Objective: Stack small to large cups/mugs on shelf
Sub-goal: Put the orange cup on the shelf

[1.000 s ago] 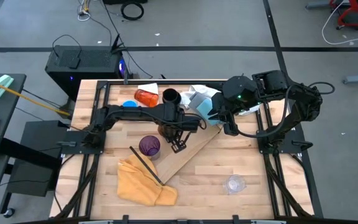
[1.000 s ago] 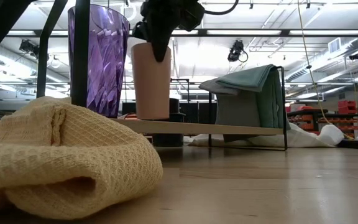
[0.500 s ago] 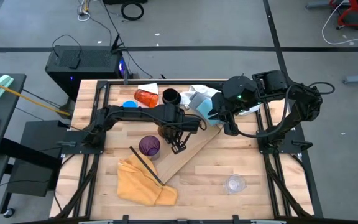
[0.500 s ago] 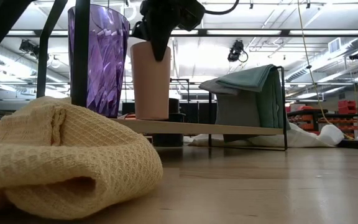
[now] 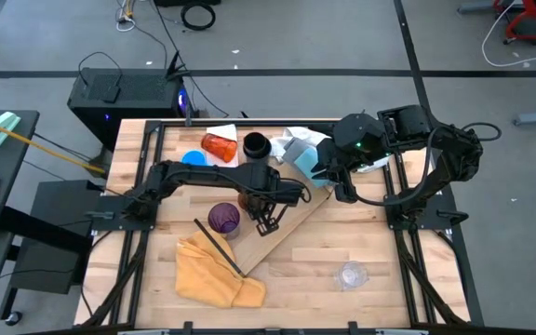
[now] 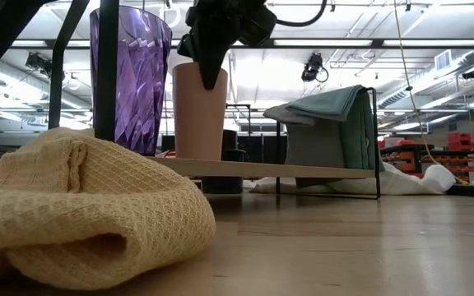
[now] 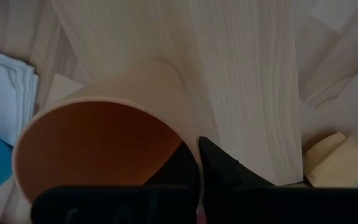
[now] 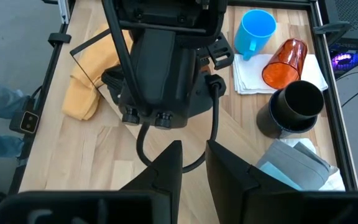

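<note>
A small orange cup (image 6: 200,111) stands upright on the pale wooden shelf (image 6: 303,170), which lies slantwise at the table's middle (image 5: 291,223). My left gripper (image 6: 208,53) comes down from above and is shut on the cup's rim. The purple cup (image 6: 130,78) stands just left of the orange one (image 5: 223,219); the cloth hides its base in the low view. A blue mug (image 5: 194,158), a red-orange tumbler (image 5: 219,146) and a black mug (image 5: 255,145) wait at the far edge. My right gripper (image 8: 192,163) hangs raised at the far right, slightly open and holding nothing. My left gripper pinches the orange cup's wall at the rim (image 7: 188,140), one finger inside the cup and one outside. The fingers (image 7: 219,165) point straight down from above. The cup stays upright, its base (image 6: 200,156) down at the shelf's top.
A crumpled yellow cloth (image 5: 217,270) lies at the near left, with a thin black rod (image 5: 217,247) across it. White and pale-blue cloths (image 5: 303,149) sit at the far middle, a black wire rack with a draped grey-green cloth (image 6: 327,123) behind. A clear cup stands near right.
My left gripper has sunk a little with the orange cup still in its hold; the cup stays upright and its base has come down to the shelf's top.
</note>
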